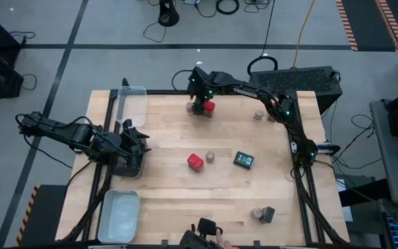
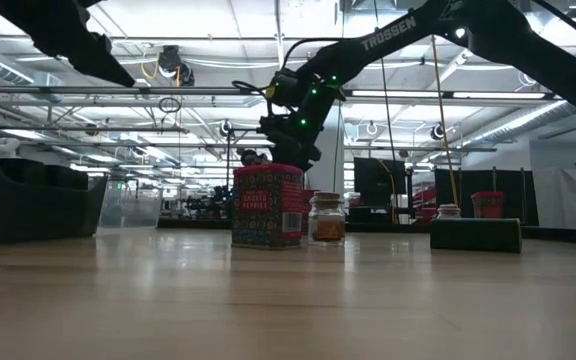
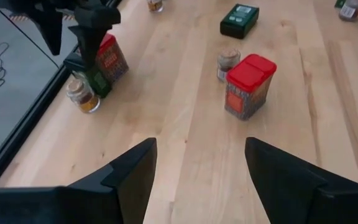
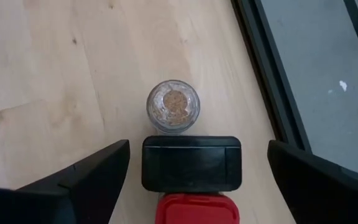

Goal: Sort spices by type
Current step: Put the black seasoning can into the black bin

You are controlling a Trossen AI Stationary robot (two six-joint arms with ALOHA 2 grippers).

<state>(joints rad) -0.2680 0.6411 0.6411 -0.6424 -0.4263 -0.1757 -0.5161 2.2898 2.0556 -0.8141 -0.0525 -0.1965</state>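
Right gripper (image 4: 191, 180) hangs over the far edge of the counter (image 1: 185, 194), fingers spread wide and empty, straddling a dark tin (image 4: 191, 163). A round jar (image 4: 173, 106) stands just beyond that tin and a red tin (image 4: 196, 209) touches its near side. Judgement: descent should stay centred on the dark tin, with the close made only once the fingers clear both neighbours. Left gripper (image 3: 197, 168) waits at the counter's left side, part open and empty, facing another red tin (image 3: 248, 86) mid-counter.
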